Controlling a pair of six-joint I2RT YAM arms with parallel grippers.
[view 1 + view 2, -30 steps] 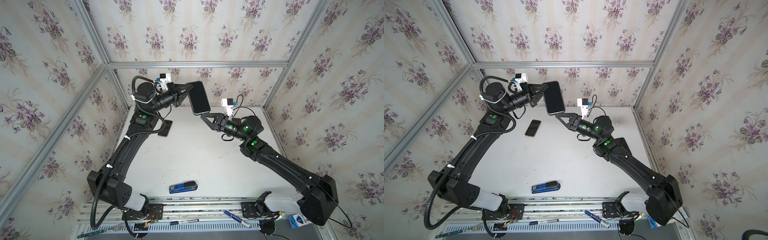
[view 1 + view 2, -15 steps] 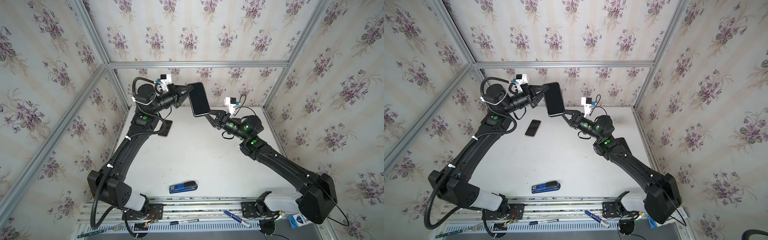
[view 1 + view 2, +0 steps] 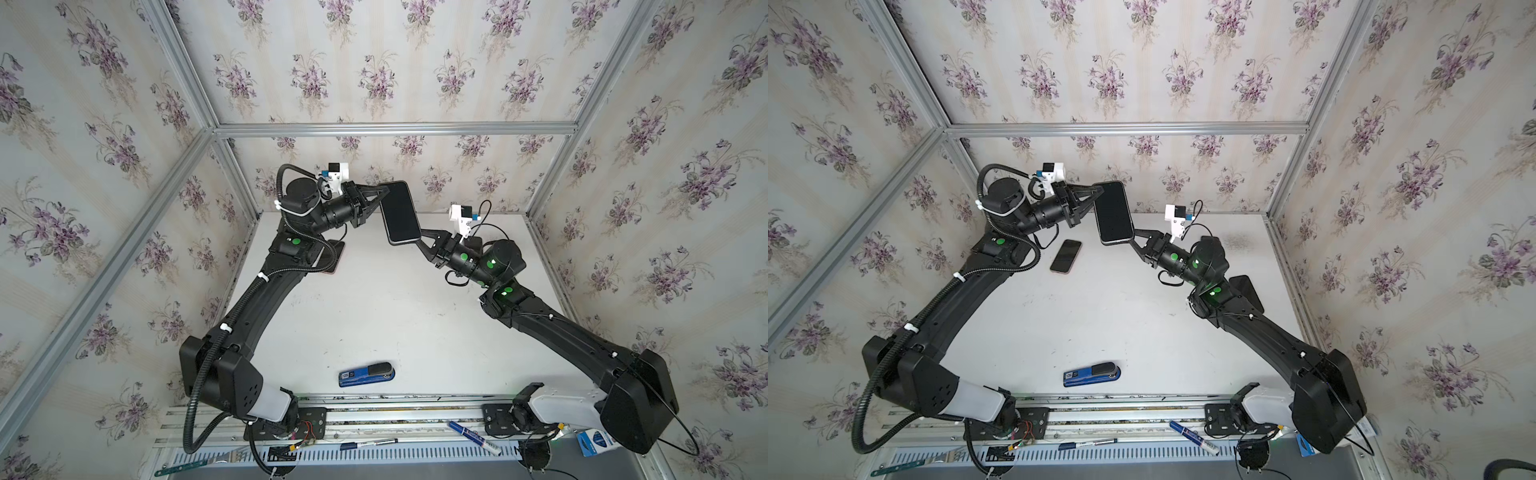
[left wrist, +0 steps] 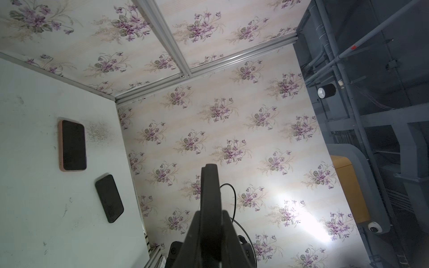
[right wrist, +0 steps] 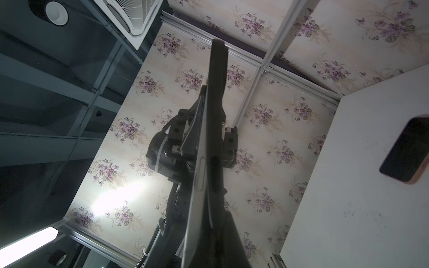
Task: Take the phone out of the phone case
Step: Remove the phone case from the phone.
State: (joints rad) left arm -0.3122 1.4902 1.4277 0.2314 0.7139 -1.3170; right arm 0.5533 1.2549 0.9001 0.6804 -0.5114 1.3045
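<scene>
Two arms meet in the air over the back of the white table (image 3: 1100, 316). Pink-cased phone (image 3: 1065, 256) flat on table beside left arm (image 3: 967, 291), blue stapler (image 3: 1092, 374) near front edge. Left gripper (image 3: 1099, 194) clamped tight on far-left edge of phone (image 3: 1113, 212); phone off the table, between both arms, dark face up. Right gripper (image 3: 1135, 238) pinched closed on its near-right corner. Dark flat slab (image 3: 1248, 291) on table by right arm (image 3: 1266, 332). Both wrist views show the phone edge-on between the jaws.

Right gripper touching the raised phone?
Touching. In the right wrist view the phone's edge sits clamped between the right gripper's shut jaws.
</scene>
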